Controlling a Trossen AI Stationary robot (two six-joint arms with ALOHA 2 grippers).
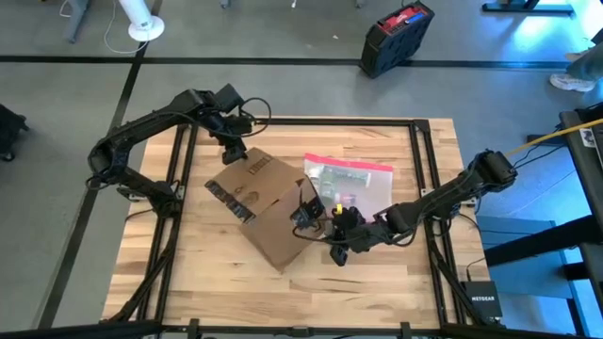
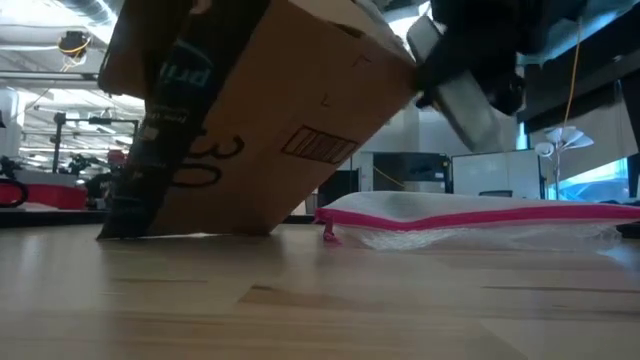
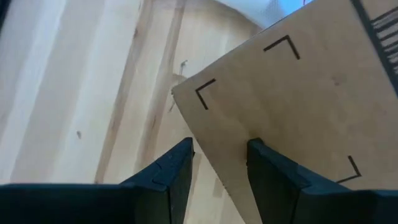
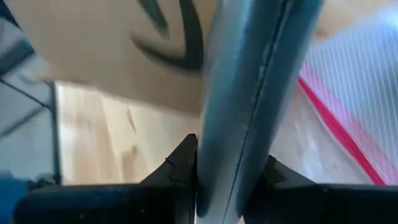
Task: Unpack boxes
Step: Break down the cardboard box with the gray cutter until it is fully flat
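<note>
A brown cardboard box [image 1: 264,202] with a black tape strip lies mid-table. In the low view the box [image 2: 260,130] is tilted, with its lower left edge on the wood and its right end raised. My left gripper [image 1: 234,153] is at the box's far-left corner, fingers apart. One finger stands over the printed top face [image 3: 298,106] and the other beyond its edge. My right gripper [image 1: 320,218] is at the box's right end, shut on a flat grey thing [image 2: 465,95]. A clear pouch [image 1: 349,179] with a pink-red edge lies flat beside the box. My left gripper comes at the box slanting down from the far side. One fingertip [image 3: 264,155] overlaps the top face by its edge; I cannot tell whether it touches. My right gripper pinches the flat grey thing [image 4: 249,81] between its two fingers. The thing stands edge-on in the gap and runs on toward the box [image 4: 124,37], clear of the table.
A black and red case [image 1: 396,38] stands on the floor beyond the table's far edge. Black frame rails [image 1: 429,188] run along the table's sides. The pouch [image 2: 480,215] takes up the far right; bare wood lies along the near edge.
</note>
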